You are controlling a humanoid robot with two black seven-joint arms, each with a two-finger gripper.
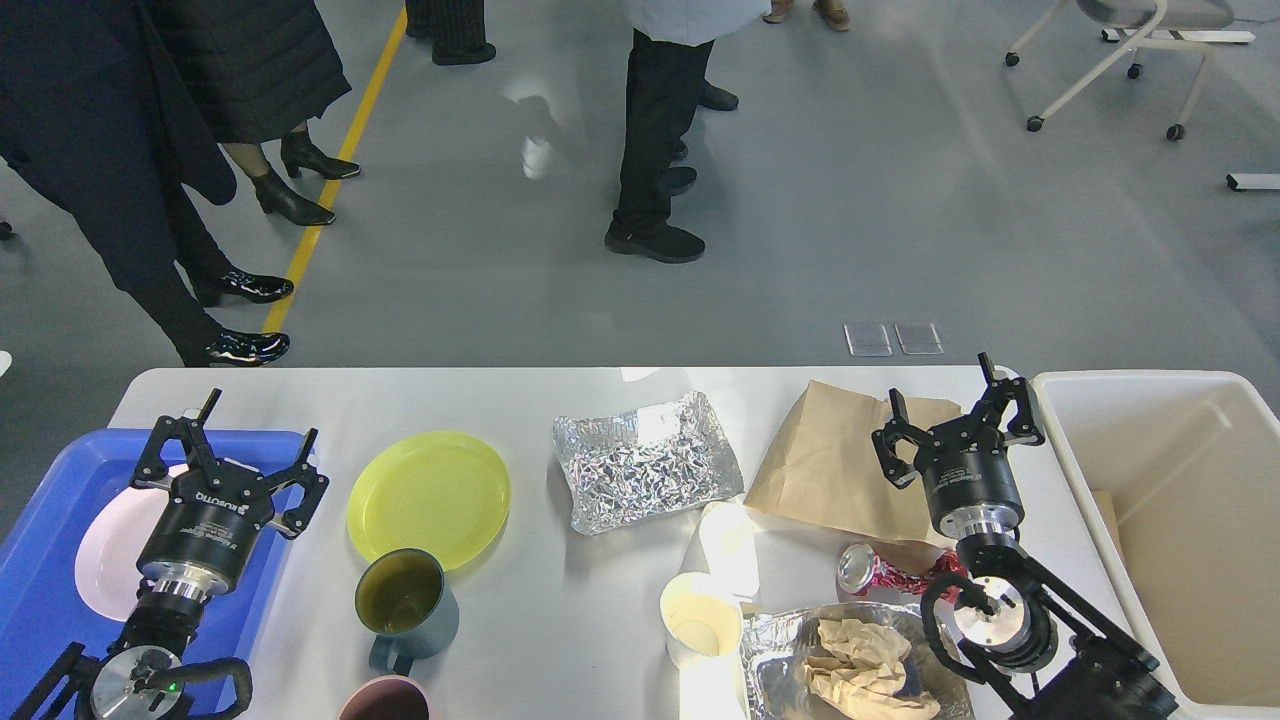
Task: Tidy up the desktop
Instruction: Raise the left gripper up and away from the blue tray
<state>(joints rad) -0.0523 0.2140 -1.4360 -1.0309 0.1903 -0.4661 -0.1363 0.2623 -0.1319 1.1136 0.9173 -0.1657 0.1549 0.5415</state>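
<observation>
The white desktop (pixel 560 395) spans the lower half of the head view. My left gripper (pixel 257 425) stands open over the blue tray (pixel 40 560), above a white plate (pixel 105 545), holding nothing. My right gripper (pixel 941 388) stands open above a brown paper bag (pixel 830 465), with nothing between its fingers. On the desktop lie a yellow plate (pixel 428 497), a crumpled foil tray (pixel 645 460), a dark mug (pixel 405 603), a white paper cup (pixel 700 620) and a crushed red can (pixel 885 572).
A deep cream bin (pixel 1180 520) stands at the right end, with brown paper inside. A second foil tray (pixel 775 660) holding crumpled paper sits at the front, and a pink cup rim (pixel 385 700) shows at the bottom edge. Several people stand beyond the far edge.
</observation>
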